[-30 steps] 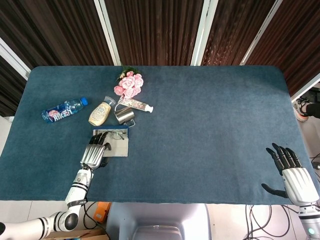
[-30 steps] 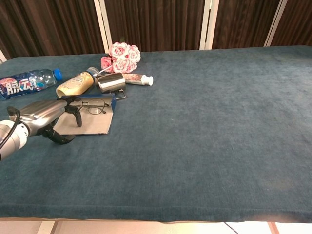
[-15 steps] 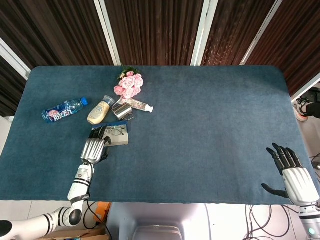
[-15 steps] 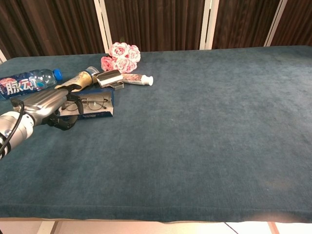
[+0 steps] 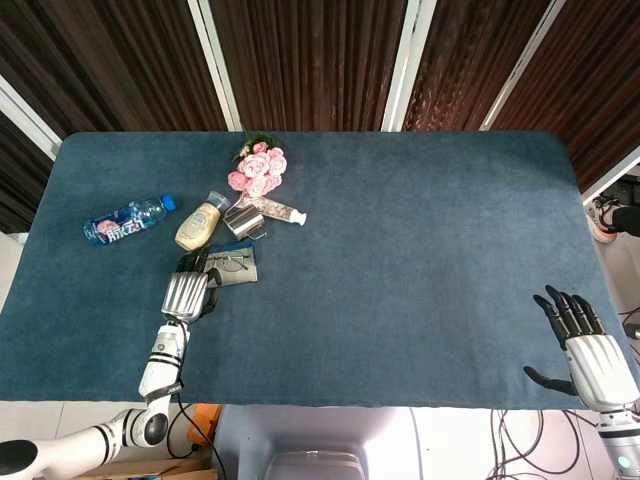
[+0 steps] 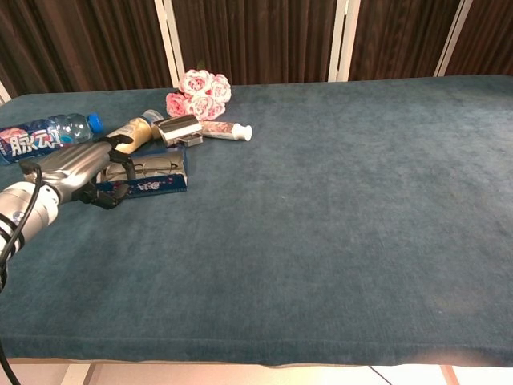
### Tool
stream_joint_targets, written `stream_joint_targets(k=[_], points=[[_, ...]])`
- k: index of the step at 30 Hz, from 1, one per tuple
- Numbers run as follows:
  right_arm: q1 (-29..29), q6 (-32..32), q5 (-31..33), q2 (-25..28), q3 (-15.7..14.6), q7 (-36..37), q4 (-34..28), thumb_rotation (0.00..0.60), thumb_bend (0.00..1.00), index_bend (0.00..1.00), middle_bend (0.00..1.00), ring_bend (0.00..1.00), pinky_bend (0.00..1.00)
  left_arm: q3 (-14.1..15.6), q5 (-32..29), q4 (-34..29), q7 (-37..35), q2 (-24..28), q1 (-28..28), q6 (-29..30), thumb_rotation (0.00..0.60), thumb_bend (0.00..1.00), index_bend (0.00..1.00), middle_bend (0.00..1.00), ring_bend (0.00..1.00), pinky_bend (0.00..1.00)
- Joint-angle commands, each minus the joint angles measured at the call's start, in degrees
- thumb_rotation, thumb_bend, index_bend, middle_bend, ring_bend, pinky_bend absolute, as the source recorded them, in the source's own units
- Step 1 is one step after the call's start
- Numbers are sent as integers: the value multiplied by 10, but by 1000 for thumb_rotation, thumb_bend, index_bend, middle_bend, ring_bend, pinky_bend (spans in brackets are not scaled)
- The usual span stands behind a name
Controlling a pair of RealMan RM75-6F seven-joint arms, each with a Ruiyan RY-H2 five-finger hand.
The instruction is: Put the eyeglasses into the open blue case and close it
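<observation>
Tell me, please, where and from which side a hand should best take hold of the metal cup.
Probably by the body of the metal cup, from above. It lies on its side, wedged between the sauce bottle and the tube, so the sides are crowded; its handle points toward the blue case and looks too thin for fingers.

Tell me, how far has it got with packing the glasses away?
The eyeglasses already lie inside the blue case. The left hand is at the case, whose lid is partly folded over but not shut. Closing it is what remains. The right hand hovers idle at the table's near edge.
</observation>
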Motion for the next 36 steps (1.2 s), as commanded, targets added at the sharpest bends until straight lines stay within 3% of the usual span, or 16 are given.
stream_joint_targets(k=[1,10,17,36], points=[[0,-1,0,-1,0,-2,0,600,267,0,0,0,8,8,14,-18,-15,9,10,9,600,566,565,58,0,120],[0,-3,-2,-5,-2,-15,-1,600,267,0,0,0,8,43,63,-120,-65,63,53,45,600,587,614,80,0,120],[2,-9,-3,-10,-5,-26,-3,600,268,0,0,0,8,34,60,-161,-49,87,51,39,600,587,618,80,0,119],[3,-8,1,-5,-2,-12,-1,600,268,0,0,0,8,-11,-3,-90,18,32,0,-9,600,587,615,79,0,118]])
